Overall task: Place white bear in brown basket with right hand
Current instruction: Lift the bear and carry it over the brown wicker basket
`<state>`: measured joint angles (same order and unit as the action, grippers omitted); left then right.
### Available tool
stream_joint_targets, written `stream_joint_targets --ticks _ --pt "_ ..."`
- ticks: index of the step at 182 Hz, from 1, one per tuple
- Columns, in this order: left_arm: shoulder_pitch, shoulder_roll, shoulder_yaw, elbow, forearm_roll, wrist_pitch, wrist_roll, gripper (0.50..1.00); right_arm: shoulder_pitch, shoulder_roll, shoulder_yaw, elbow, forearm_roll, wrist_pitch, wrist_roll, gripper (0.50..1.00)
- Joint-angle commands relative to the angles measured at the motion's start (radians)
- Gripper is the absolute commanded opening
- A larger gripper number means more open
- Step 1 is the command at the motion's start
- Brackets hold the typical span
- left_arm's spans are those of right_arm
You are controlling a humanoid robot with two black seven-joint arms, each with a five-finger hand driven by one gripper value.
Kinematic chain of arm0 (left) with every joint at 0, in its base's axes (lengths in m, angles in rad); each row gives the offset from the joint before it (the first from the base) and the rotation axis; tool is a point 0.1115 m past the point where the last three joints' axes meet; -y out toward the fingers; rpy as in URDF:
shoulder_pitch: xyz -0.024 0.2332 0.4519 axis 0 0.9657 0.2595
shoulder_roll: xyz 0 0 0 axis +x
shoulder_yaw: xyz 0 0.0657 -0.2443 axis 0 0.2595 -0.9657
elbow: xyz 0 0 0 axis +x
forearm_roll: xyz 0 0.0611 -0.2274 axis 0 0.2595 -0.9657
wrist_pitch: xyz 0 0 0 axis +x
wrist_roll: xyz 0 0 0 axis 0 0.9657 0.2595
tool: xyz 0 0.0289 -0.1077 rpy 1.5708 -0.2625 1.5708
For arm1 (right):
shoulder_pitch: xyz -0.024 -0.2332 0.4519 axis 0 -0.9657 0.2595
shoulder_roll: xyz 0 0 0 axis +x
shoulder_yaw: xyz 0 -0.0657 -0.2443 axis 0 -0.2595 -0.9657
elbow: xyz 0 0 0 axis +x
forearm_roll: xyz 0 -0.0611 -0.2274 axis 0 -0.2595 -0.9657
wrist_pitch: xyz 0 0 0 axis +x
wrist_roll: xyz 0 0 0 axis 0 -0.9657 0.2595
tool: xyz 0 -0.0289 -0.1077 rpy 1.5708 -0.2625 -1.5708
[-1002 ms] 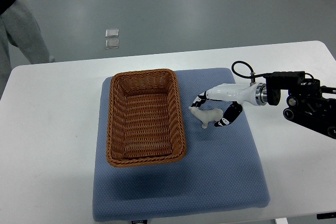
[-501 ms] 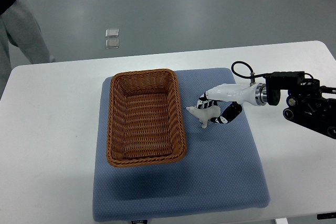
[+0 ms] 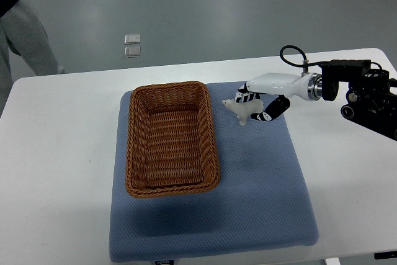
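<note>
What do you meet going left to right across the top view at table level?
Bare white table → blue mat edge → brown basket → white bear → right hand gripping it → black arm.

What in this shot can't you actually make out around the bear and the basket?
- White bear, top view: its rear is covered by the right hand.
- Brown basket: inner face of its near wall is hidden by the rim.
- Person: cut off by the left and top edges.
- Left arm: out of frame.
</note>
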<state>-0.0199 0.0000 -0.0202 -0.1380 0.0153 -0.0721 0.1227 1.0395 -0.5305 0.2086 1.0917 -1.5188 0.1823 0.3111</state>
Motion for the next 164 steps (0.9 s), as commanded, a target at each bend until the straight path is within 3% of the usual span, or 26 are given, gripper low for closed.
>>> stream_joint_targets --ticks 1,48,103,122,164 --pt "0.0 0.0 0.0 0.0 0.0 0.0 0.0 1.0 0.068 0.015 0.0 -0.001 0.002 0.002 -0.001 0.5" --pt "0.0 0.0 -0.001 0.0 0.0 0.0 0.0 1.0 0.188 0.165 -0.008 -0.033 0.002 0.0 -0.006 0.5" --pt "0.0 0.0 -0.003 0.0 0.0 0.0 0.0 1.0 0.178 0.435 -0.023 -0.234 -0.006 0.0 -0.006 0.5" --pt "0.0 0.0 -0.003 0.0 0.0 0.0 0.0 1.0 0.163 0.481 -0.035 -0.3 -0.011 -0.001 -0.006 0.5" --pt "0.0 0.0 -0.003 0.0 0.0 0.0 0.0 1.0 0.129 0.529 -0.09 -0.311 -0.014 -0.03 -0.007 0.5"
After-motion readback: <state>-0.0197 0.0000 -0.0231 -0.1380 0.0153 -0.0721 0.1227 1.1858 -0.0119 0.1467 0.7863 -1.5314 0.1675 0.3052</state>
